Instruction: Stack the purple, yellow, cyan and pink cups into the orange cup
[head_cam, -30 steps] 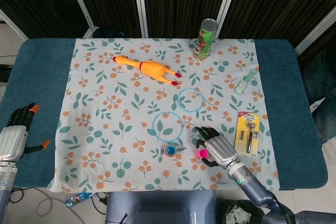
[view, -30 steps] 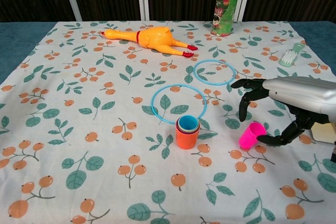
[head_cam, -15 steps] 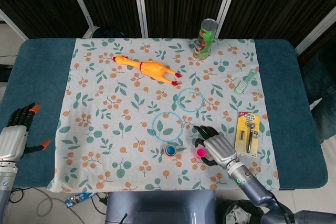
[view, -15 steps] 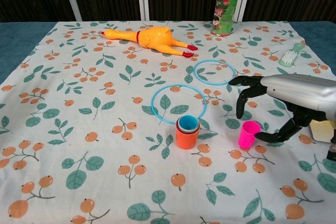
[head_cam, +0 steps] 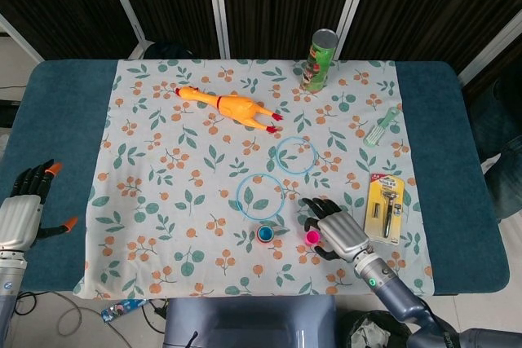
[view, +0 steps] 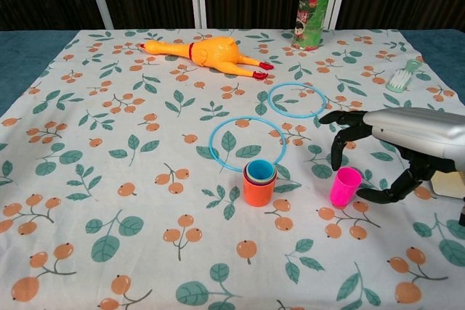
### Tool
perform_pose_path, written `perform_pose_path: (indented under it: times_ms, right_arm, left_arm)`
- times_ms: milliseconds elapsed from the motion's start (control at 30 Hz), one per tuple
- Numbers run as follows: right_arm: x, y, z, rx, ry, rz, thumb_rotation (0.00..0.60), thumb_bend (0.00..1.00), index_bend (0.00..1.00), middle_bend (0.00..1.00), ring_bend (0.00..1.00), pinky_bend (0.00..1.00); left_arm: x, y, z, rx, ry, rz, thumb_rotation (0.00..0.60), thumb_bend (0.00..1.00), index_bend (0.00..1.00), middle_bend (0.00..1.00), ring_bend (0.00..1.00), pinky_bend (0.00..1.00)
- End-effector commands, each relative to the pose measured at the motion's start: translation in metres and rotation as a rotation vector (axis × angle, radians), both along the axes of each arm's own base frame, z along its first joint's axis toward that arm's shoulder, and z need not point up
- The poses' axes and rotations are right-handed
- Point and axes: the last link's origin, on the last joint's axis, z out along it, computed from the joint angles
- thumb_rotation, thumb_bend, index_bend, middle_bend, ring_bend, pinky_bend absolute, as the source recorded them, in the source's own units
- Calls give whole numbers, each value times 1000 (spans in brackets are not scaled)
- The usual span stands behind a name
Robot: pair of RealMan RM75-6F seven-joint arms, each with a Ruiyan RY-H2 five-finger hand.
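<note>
The orange cup (view: 259, 192) stands upright near the cloth's front, with purple, yellow and cyan cups nested in it (view: 259, 173); from above it shows as (head_cam: 265, 234). The pink cup (view: 344, 186) stands upright on the cloth to its right, also in the head view (head_cam: 311, 238). My right hand (view: 410, 141) hovers around the pink cup, fingers arched behind it and thumb low on its right, with gaps showing on both sides. The head view shows the same hand (head_cam: 338, 233). My left hand (head_cam: 24, 211) rests far left over the blue table edge, fingers apart, holding nothing.
Two blue rings (view: 248, 143) (view: 296, 99) lie just behind the cups. A rubber chicken (view: 211, 54) and a green can (view: 311, 1) sit further back. A brush (view: 404, 75) and a razor pack (head_cam: 384, 208) lie to the right.
The pink cup, tilted a second ago, now stands upright. My right hand has shifted slightly around it. The left hand has stayed put.
</note>
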Motion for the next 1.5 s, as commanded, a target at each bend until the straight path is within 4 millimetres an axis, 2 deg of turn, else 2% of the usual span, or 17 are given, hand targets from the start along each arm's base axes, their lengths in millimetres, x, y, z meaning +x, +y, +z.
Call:
perform_pose_path:
  times_ms: [33,467,767,900,1167,1500]
  right_arm:
    - [0,-1,-1,-3,0,0,600,394,437,0,0,118]
    - [2,-4,-6,-5,-2,-5,600,395,464,0,0,127]
    - [5,-6,-2,-20,-15,4,600,395,488,0,0,137]
    - [15,-9,6,-27,-43,17,600,395,488,0,0,136]
    - [48,-16,21,-1,-104,68,600,395,488,0,0,136]
    - [84,-22,17,43,-149,105,600,394,488,0,0,136]
  left_arm:
    - [0,0,0,0,0,0,600,147,66,0,0,0]
    - [-1,0,1,1,-2,1,600,147,67,0,0,0]
    - [-1,0,1,2,-2,0,600,147,68,0,0,0]
    - [-1,0,1,2,0,0,600,148,68,0,0,0]
    - [1,-2,0,-10,-11,-6,600,147,67,0,0,0]
    - [0,-2,0,-8,-4,-5,600,147,67,0,0,0]
